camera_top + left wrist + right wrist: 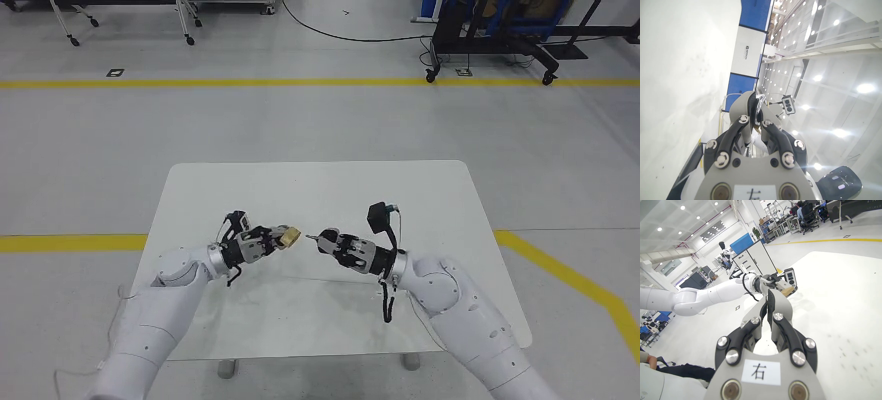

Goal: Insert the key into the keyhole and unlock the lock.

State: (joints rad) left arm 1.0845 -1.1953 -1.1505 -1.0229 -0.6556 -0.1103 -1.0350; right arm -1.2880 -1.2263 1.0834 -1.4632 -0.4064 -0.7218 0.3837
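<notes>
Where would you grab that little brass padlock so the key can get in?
Probably the shackle end, coming from the side away from the key. The left end effector holds the padlock that way: the silver shackle sits between its fingers, and the brass body juts out towards the right end effector, which likely leaves the keyhole end free.

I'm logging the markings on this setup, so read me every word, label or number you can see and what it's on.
"左": white label on the base of the left hand, cut off at the edge.
"右": white label on the base of the right hand.
White panel: a line of small print, too small to read.
</notes>
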